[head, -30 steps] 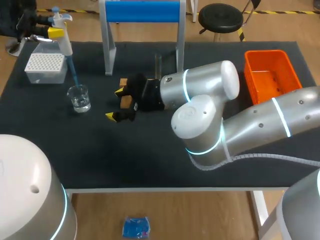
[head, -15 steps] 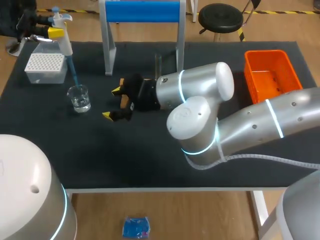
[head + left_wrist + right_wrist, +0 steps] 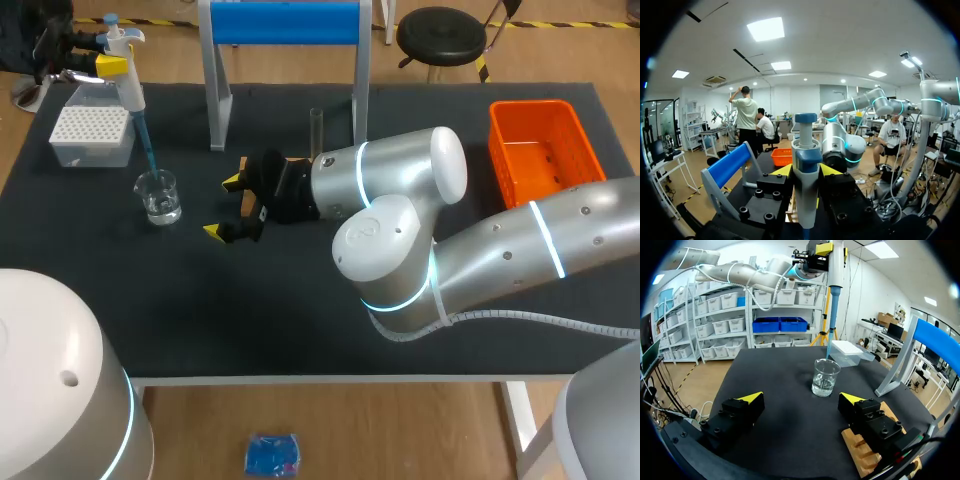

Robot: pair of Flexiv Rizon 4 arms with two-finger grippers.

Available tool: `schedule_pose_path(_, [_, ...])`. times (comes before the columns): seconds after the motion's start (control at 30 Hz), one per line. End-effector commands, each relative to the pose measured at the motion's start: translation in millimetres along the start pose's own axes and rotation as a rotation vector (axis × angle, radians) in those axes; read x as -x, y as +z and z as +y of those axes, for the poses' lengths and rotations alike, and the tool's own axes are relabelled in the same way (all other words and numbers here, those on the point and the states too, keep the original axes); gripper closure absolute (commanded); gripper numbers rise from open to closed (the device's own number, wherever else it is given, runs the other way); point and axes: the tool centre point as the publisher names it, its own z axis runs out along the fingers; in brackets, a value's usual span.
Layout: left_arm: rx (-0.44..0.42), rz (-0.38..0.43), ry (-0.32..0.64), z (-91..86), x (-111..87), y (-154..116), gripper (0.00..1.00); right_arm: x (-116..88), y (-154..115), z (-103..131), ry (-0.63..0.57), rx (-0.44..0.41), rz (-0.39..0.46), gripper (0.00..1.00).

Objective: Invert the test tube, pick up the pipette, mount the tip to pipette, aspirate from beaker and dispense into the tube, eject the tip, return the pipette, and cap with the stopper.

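Tip box (image 3: 92,135), white, sits at the far left of the dark desk (image 3: 300,310). Above it, the left hand (image 3: 112,66) is clamped on the pipette (image 3: 128,85); in the left wrist view the pipette body (image 3: 806,165) stands upright between the two yellow-tipped fingers (image 3: 782,171), pressed from both sides. The blue pipette tip (image 3: 146,150) slants down to the mouth of the beaker (image 3: 158,195), a clear glass with some liquid in it, just right of the tip box. Cannot tell whether the tip touches the liquid. Blue-topped stand (image 3: 285,25) sits at the back of the desk, right of the beaker. The right arm comes in from the right and reaches past the middle. Its right hand (image 3: 222,206) is spread wide and holds nothing, low over the desk and pointing at the beaker, which shows ahead of it in the right wrist view. Wooden block (image 3: 248,200) lies under one finger of that hand. Test tube (image 3: 316,125) stands upright near the stand's right leg, behind the right arm's wrist. Orange basket (image 3: 545,145) sits at the far right.
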Motion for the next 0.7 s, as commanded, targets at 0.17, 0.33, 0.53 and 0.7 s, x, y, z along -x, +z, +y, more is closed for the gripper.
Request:
schedule_pose_path(0.17, [0.000, -0.001, 0.002, 0.0, -0.2, 0.3, 1.00, -0.6, 0.2, -0.2, 0.001, 0.001, -0.002, 0.00])
schedule_pose_path(0.33, [0.000, -0.001, 0.002, 0.0, -0.2, 0.3, 1.00, -0.6, 0.2, -0.2, 0.001, 0.001, -0.002, 0.00])
schedule_pose_path(0.53, [0.000, -0.001, 0.002, 0.0, -0.2, 0.3, 1.00, -0.6, 0.2, -0.2, 0.001, 0.001, -0.002, 0.00])
schedule_pose_path(0.7, [-0.005, -0.007, 0.005, 3.8, 0.1, -1.8, 1.00, -0.6, 0.2, -0.2, 0.001, 0.001, -0.002, 0.00])
